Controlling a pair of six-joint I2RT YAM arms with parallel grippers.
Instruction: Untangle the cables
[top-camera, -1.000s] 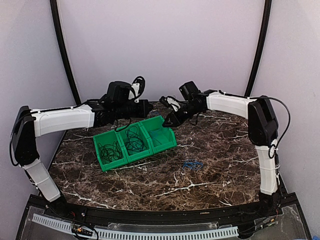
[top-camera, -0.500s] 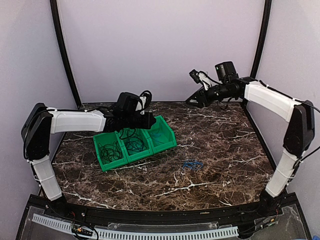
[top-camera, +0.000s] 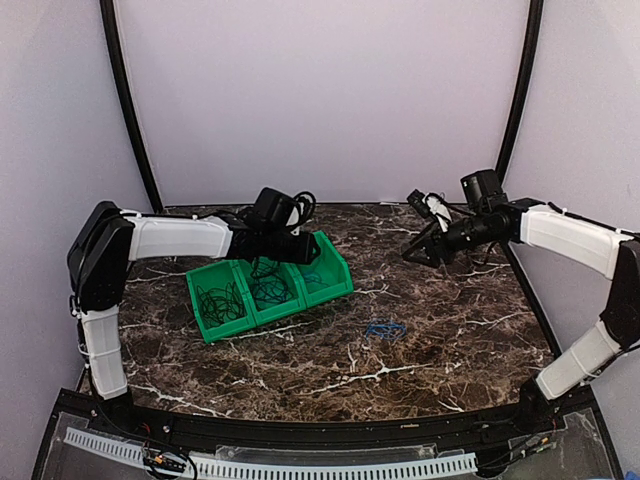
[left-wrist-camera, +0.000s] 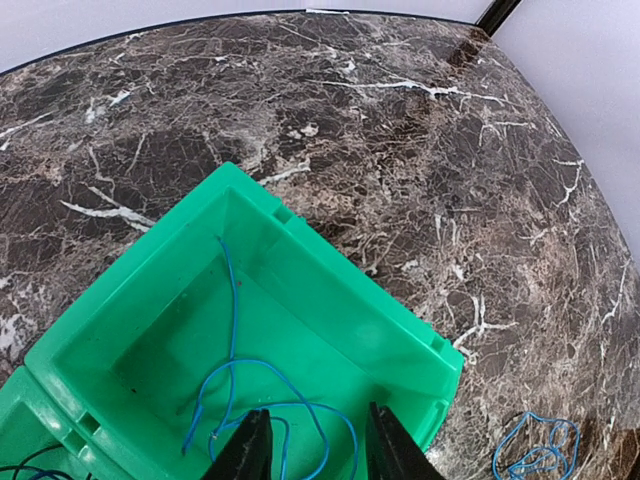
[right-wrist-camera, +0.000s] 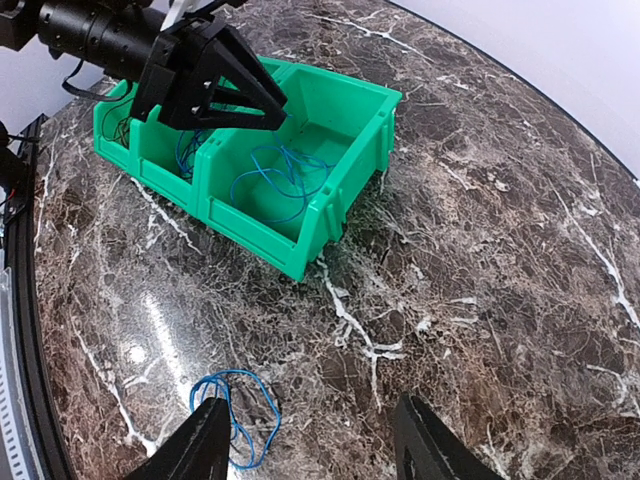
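**marblefan:** Marble tabletop (top-camera: 300, 370), dark brown with white veins, fills most of the overhead view. Both arms are stretched out over it, the left arm (top-camera: 180, 238) across the back-left and the right arm (top-camera: 560, 228) coming in from the far right. Next biggest thing is the green bin (top-camera: 280, 308), three compartments in a row, sitting left of centre.

**wirenerd:** ok and the claws? grabbing anything?

**marblefan:** Nope. The left gripper (left-wrist-camera: 315, 450) hangs right over the bin's right-end compartment, fingers a narrow gap apart with nothing pinched between them. The right gripper (right-wrist-camera: 312, 440) is well away from the bin, above bare table on the right side, fingers spread wide and holding nothing.

**wirenerd:** so where are the cables

**marblefan:** A black cable bundle (top-camera: 220, 302) is in the left compartment and a dark tangle (top-camera: 268, 287) in the middle one. One blue cable (left-wrist-camera: 232, 330) lies loose on the floor of the right-end compartment, straight under the left gripper. A second blue cable (top-camera: 384, 328) is coiled up small on the table, in front of the bin and off to the right, touching nothing.
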